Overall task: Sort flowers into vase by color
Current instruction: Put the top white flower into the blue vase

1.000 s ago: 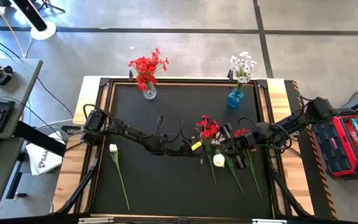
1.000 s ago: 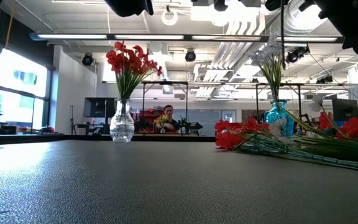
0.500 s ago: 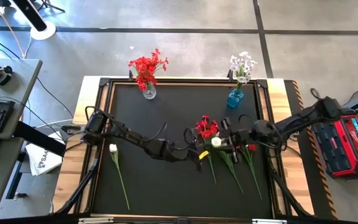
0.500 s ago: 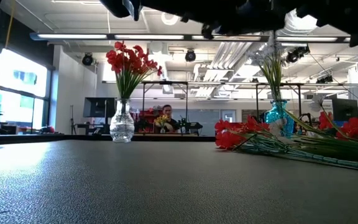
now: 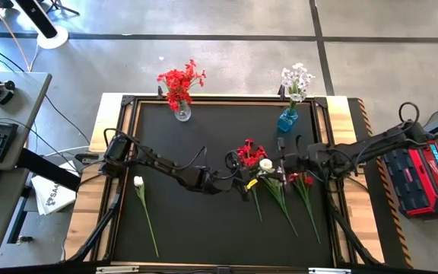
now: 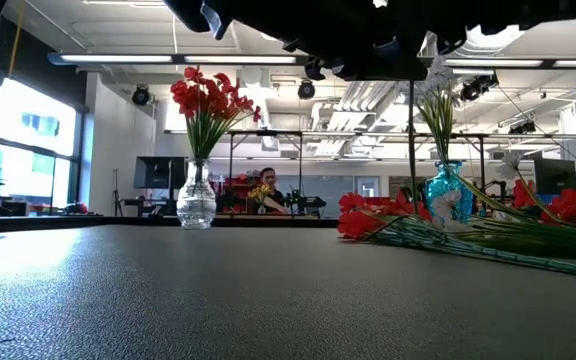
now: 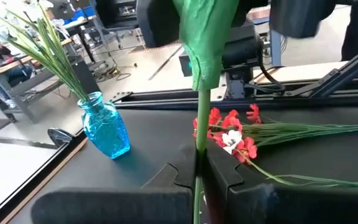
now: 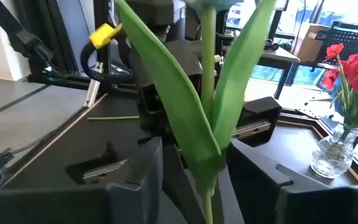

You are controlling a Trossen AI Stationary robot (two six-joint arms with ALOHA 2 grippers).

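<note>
Two dark grippers are meeting over the middle of the black table mat [image 5: 204, 221]. Left gripper [image 7: 199, 177] is pinching the thin green stem of a white tulip-like artificial flower [image 5: 265, 164], fingers [image 7: 229, 175] pressed together on the stem, which is running up between them in the left wrist view. Right gripper [image 8: 194, 165] is sitting around the same stem and its broad green leaves, fingers [image 8: 253, 165] standing apart on either side; whether they are touching the leaves, cannot tell.

In the high view the white bloom is sitting between the two gripper heads, just beside a loose cluster of red artificial sprays [image 5: 251, 153] lying on the mat, green stems trailing toward the near edge. Another red blossom [image 5: 306, 180] is lying just right of them, under the right arm.

One more white flower on a long stem [image 5: 138, 182] is lying well apart at the mat's left side.

At the far edge, a clear glass vase holding red flowers [image 5: 182, 111] is standing left; a blue glass vase holding white sprays [image 5: 287, 119] is standing right, both upright.

Low view: both arms are showing as dark shapes overhead, and a person [image 6: 266, 190] is sitting far off in the room behind.
</note>
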